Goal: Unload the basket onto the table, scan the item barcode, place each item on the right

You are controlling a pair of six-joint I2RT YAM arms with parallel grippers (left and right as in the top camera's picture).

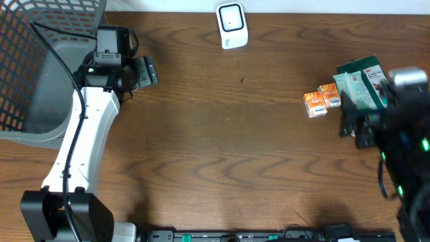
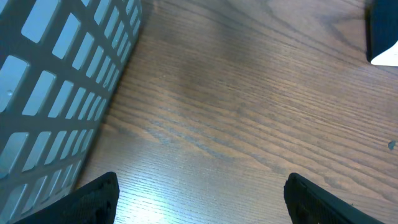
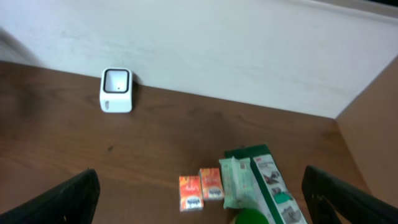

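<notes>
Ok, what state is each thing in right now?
left gripper: open, empty
right gripper: open, empty
scanner: upright, nothing in front of it
orange boxes: side by side on the table, ungripped
green packets: beside the boxes, ungripped
basket: no item visible inside

From overhead, looking straight down on the whole tabletop (image 1: 228,134). From the left wrist, low and close, facing wood grain beside the mesh basket (image 2: 56,81). From the right wrist, higher, angled toward the rear wall (image 3: 249,50); shared with overhead: white scanner (image 3: 116,90), orange cartons (image 3: 210,183).
</notes>
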